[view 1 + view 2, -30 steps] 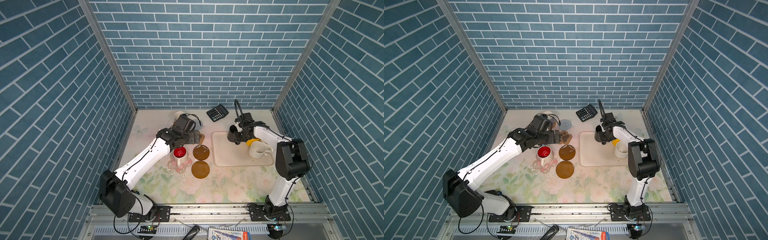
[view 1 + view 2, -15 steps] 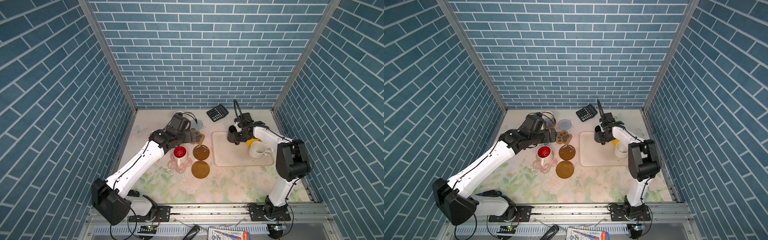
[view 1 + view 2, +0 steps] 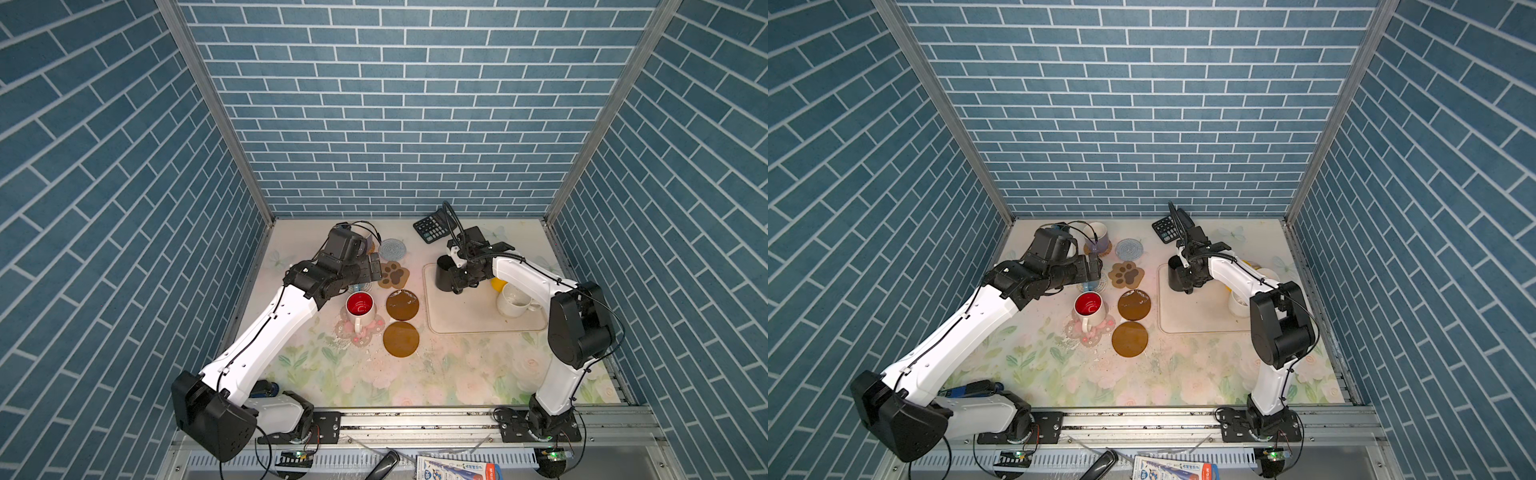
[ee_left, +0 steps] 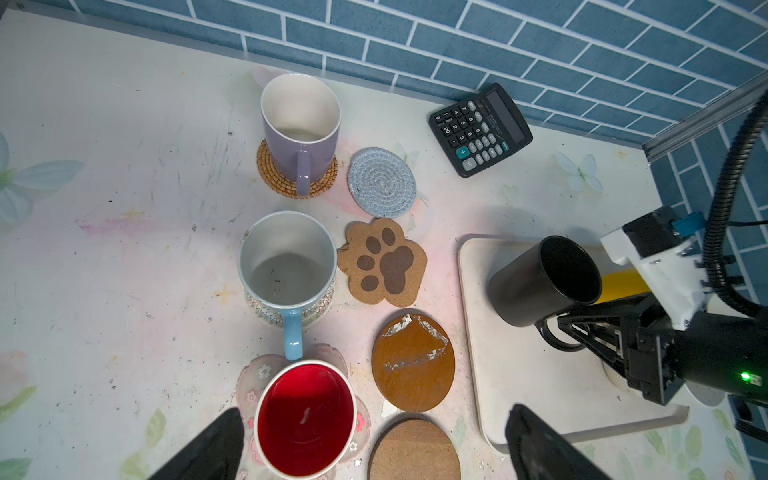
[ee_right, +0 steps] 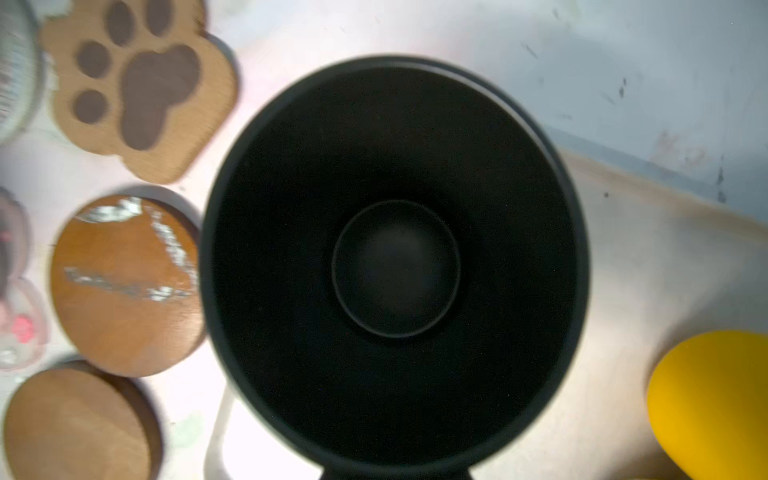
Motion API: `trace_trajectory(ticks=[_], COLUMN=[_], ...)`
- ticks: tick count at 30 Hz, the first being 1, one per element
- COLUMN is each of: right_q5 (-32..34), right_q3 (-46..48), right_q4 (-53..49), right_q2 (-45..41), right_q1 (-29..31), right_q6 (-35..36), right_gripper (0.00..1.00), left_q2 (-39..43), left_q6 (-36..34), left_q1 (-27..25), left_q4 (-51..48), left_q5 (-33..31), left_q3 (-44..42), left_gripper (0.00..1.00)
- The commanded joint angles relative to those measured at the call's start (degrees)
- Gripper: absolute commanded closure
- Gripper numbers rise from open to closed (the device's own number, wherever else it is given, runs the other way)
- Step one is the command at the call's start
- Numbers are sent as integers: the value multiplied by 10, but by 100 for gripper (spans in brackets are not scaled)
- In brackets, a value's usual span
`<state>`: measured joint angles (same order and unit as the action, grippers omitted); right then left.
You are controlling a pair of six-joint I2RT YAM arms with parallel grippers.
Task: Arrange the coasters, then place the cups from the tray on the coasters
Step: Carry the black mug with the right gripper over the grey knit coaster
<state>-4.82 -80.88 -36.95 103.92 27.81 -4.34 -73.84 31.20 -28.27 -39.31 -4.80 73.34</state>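
Beneath my right fingers point(image 4: 582, 322), which are clamped on its handle, the black mug point(image 4: 544, 280) sits over the tray point(image 4: 536, 386) corner nearest the coasters. It leans a little, and I cannot tell whether its base is clear of the tray. I judge the step in hand to be carrying this mug to a free coaster. Just past the tray rim from these fingers lie the paw coaster point(image 4: 384, 262) and the scuffed amber disc point(image 4: 413, 363), both bare. The second amber disc point(image 4: 415, 451) and the blue-grey coaster point(image 4: 382, 183) lie further off. I would lift enough for the base to pass the low rim, level the mug, centre it on the chosen mat, and only then let go, since a handle grip lets a mug swing. My left fingers point(image 4: 208, 444) hover wide apart and empty, the red-lined mug point(image 4: 305, 417) showing between them in the left wrist view, so I would hold them out of the crossing path. Behind the right fingers, the yellow mug point(image 4: 623, 284) and a cream mug point(image 3: 513, 300) wait on the tray.
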Motion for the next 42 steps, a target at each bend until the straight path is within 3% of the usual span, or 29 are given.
trace_trajectory(ticks=[1, 10, 29, 42], right_q5=[-22, -51, -81, -76], right_q3=[-62, -154, -525, -620], right_q4=[26, 52, 4, 9], right_q2=[-13, 43, 316, 405], right_q1=[12, 27, 50, 73], right_q6=[-6, 9, 57, 45], right_gripper=[100, 100, 100, 100], left_q2=[8, -2, -17, -13], left_q6=[-8, -14, -58, -69], left_q1=[16, 50, 110, 115], left_q4=[0, 15, -17, -13], left_q5=[9, 27, 64, 71], left_q3=[-7, -5, 4, -23], left_gripper=[1, 1, 1, 1])
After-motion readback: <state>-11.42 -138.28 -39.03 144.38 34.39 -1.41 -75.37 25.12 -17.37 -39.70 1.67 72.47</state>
